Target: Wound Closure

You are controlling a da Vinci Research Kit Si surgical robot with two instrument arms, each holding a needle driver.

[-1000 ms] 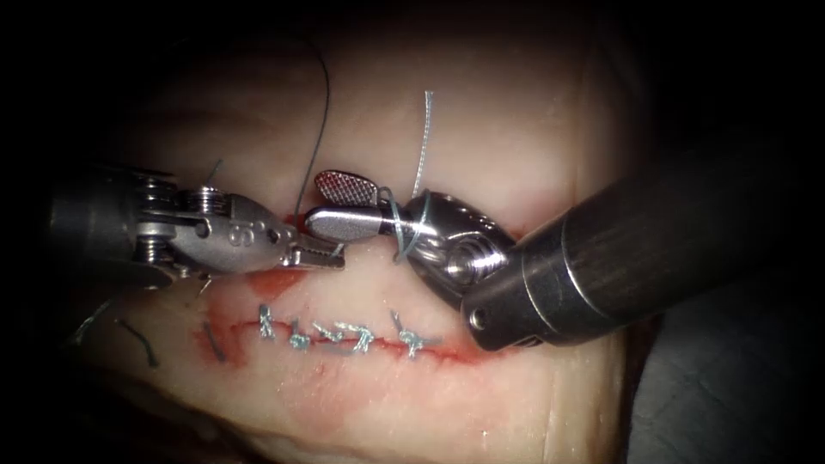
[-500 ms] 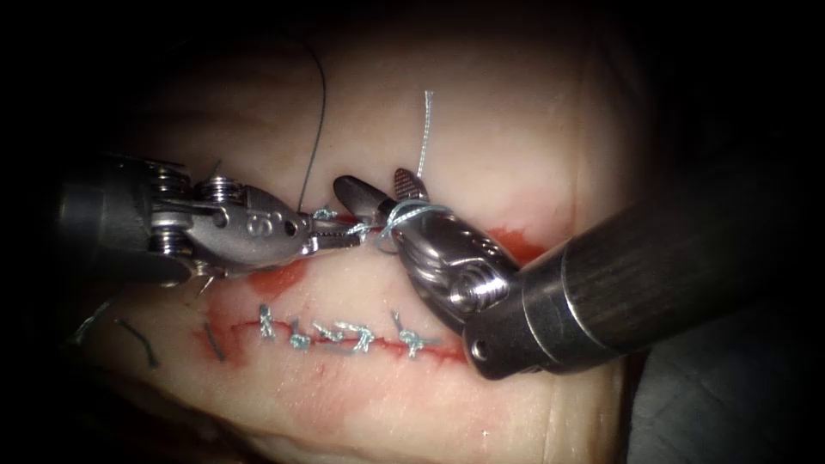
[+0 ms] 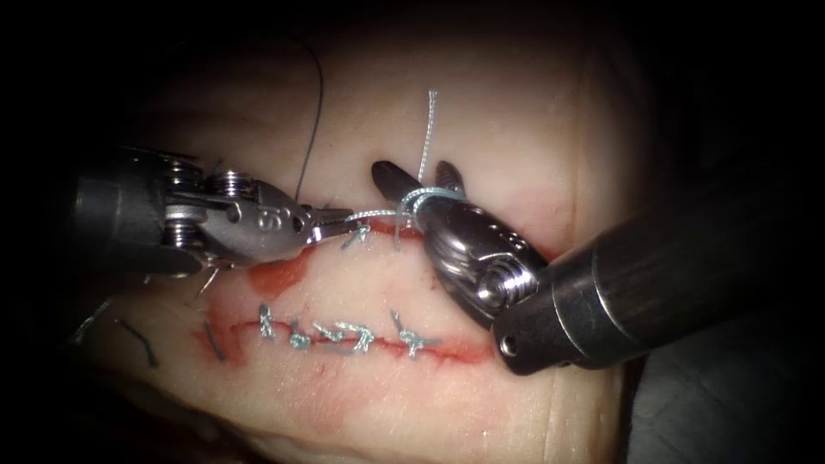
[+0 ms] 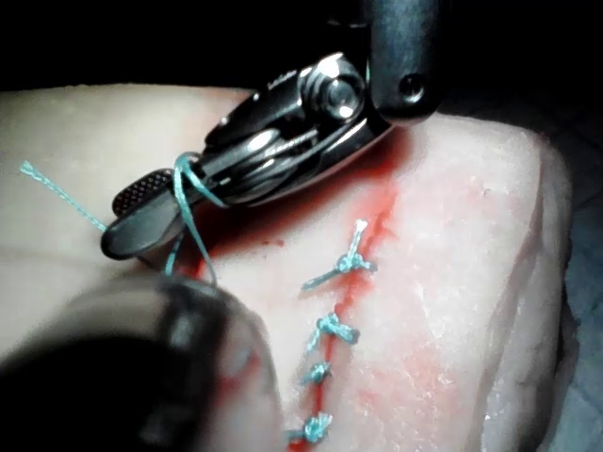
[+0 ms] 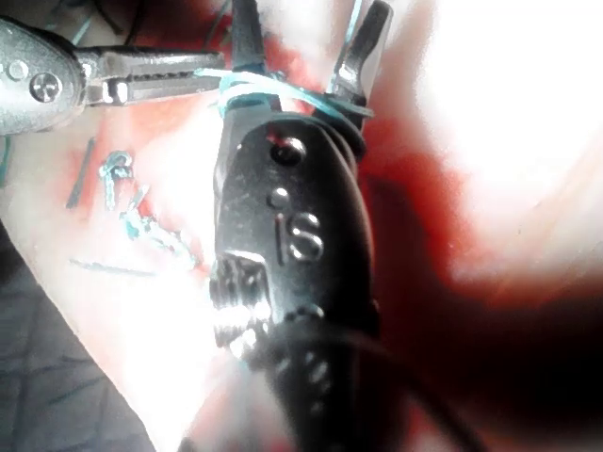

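Endoscope view, centre of the frame: the thread (image 3: 378, 215) runs taut from the left tool (image 3: 331, 225) to a loop wound around the right tool (image 3: 417, 180), just above the upper cut (image 3: 378, 234) in the tissue (image 3: 516, 129). Over the last second the two tools have drawn apart, the right one rising toward the upper right, so the slack loop has straightened into a tight line; this reads as a throw being formed or snugged over the upper cut. A free thread tail (image 3: 428, 129) stands up from the loop. The left tool's jaws are closed on the thread. The right tool's jaws stand parted in a narrow V with nothing between them, the thread wrapped around their base, as the right wrist view confirms. A dark strand (image 3: 314, 120) arcs toward the upper left; no needle can be made out. Below, the lower cut (image 3: 344, 337) carries a row of finished knots (image 3: 335, 335), with red fluid (image 3: 279, 277) pooled between the two cuts.
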